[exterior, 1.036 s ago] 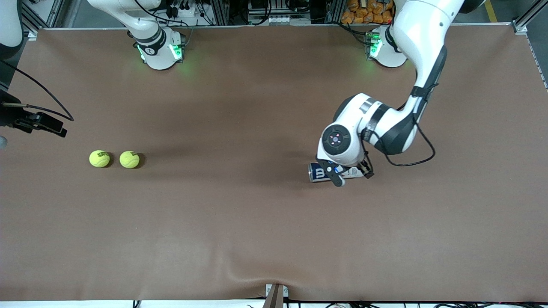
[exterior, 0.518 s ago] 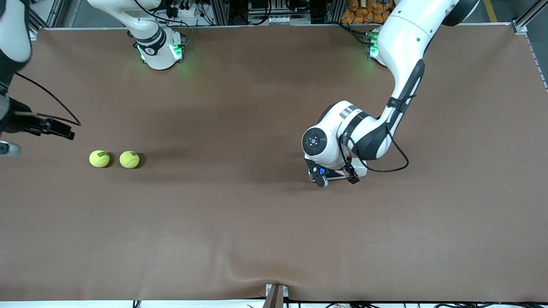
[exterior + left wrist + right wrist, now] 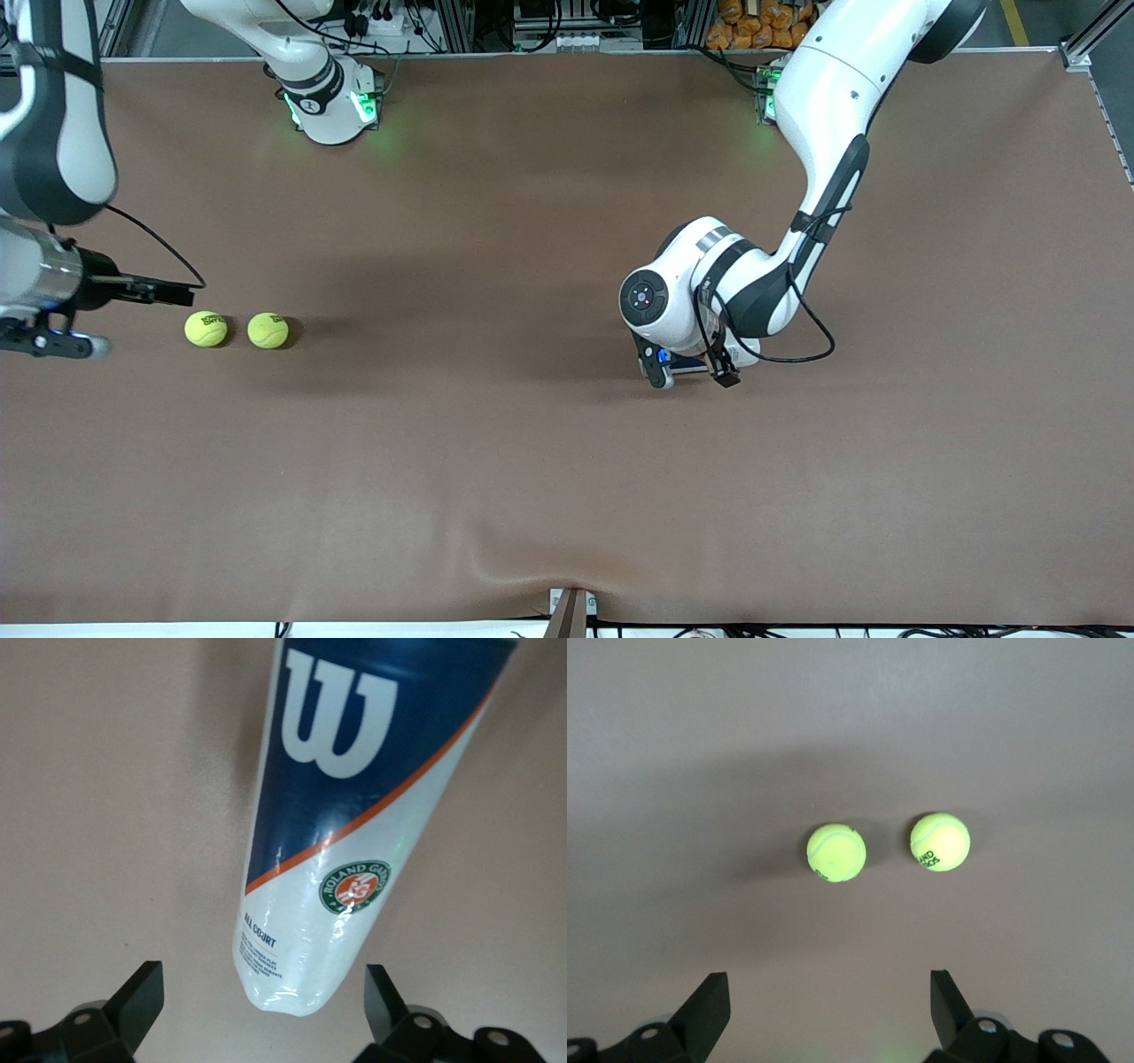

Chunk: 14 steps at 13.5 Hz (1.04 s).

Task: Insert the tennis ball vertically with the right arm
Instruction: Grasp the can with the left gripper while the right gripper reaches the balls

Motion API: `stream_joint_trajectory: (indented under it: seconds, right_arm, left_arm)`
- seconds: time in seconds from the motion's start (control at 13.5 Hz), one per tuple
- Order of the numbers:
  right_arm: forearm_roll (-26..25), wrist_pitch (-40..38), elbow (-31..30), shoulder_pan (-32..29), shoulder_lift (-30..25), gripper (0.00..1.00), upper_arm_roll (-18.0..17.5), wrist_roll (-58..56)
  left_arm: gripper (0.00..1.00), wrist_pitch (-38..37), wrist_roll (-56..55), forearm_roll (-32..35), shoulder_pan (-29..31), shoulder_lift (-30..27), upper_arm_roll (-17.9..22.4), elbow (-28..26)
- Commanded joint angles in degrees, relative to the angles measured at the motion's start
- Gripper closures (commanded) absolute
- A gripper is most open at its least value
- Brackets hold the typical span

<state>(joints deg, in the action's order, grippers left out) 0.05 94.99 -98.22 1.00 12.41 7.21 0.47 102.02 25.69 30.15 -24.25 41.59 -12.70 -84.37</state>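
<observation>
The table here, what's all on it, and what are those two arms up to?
tennis balls: two, yellow-green, side by side on the table toward the right arm's end
ball can: one, blue and white with an orange stripe, lying on its side toward the left arm's end
table: one, brown cover
left gripper: one, black fingers open on either side of the ball can
right gripper: one, black fingers open, over the table's edge at the right arm's end, beside the balls

Two yellow-green tennis balls [image 3: 836, 852] [image 3: 940, 842] carry black lettering. The can [image 3: 354, 815] is navy and white, split by an orange stripe, with what looks like a green-ringed badge. The bench [image 3: 532, 487] is plain brown.
</observation>
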Motion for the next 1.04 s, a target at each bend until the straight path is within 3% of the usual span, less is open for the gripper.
stream_joint_trajectory:
  seconds: [0.0, 0.96]
  right_arm:
    - [0.83, -0.42, -1.70, 0.06, 2.61, 0.00, 0.09, -2.74]
    - [3.82, 5.12, -1.88, -0.21, 18.17, 0.00, 0.09, -8.11]
  left_arm:
    - [0.00, -0.16, 2.26, 1.14, -0.79, 0.59, -0.04, 0.18]
    - [0.00, -2.35, 4.99, 2.99, -1.15, 0.59, 0.22, -3.16]
